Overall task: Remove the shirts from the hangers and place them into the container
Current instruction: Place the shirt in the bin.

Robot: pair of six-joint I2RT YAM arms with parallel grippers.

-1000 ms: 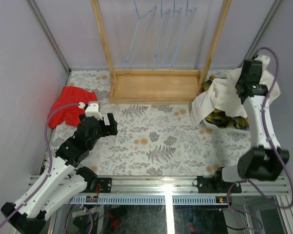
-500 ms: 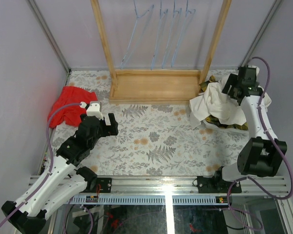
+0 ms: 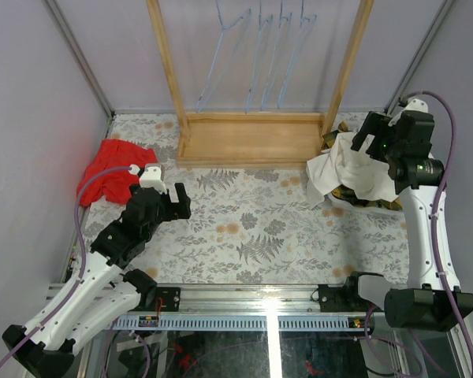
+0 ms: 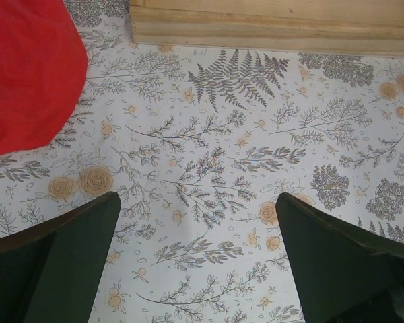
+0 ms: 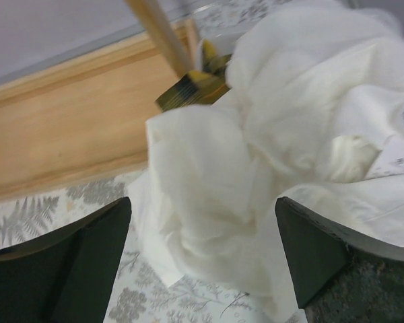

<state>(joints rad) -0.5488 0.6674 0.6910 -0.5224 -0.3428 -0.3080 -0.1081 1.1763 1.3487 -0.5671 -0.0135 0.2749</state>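
White shirts (image 3: 348, 167) are lying heaped at the right of the top view, with a plaid shirt (image 3: 364, 194) peeking out beneath them. You are looking at a pile sitting where the container should be. The container itself is mostly hidden under the cloth. One flap is spilling left onto the table (image 3: 252, 228), probably because the loose bundle is bulkier than what is holding it.

Your right gripper (image 3: 366, 134) is hovering just above the pile's upper edge, fingers spread wide with nothing between them. That arm is rising tall from its base at the lower right and bending over the heap. Your left gripper (image 3: 179, 201) is idling well above the table at centre left, also spread and empty, near the red cloth (image 3: 110, 177).

Hangers (image 3: 260, 55) are hanging bare on the rack (image 3: 256, 138) at the top, so the unloading is looking finished to me. Tucking in that stray flap is probably what is remaining for you.
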